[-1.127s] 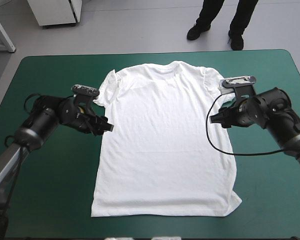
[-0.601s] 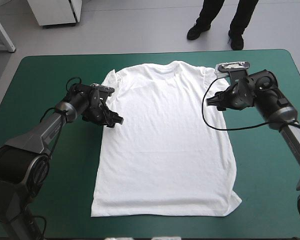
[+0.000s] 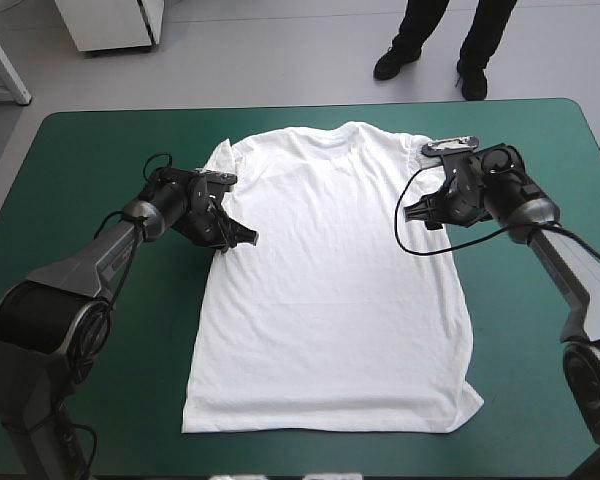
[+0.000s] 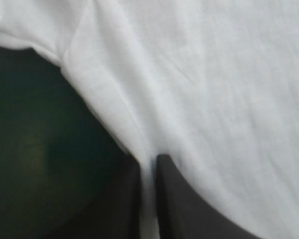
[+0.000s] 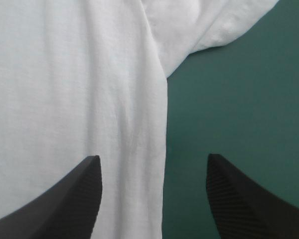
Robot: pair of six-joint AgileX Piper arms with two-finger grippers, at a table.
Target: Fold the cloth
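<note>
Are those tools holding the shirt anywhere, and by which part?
The left tool pinches the T-shirt by its side edge, just below the sleeve. The right tool is open astride the opposite side edge, gripping nothing.

I can read no text, label, brand, number or sign in any of my views. The T-shirt (image 3: 330,280) shows me only plain white cloth, and the cover (image 3: 90,150) only its teal-green.
</note>
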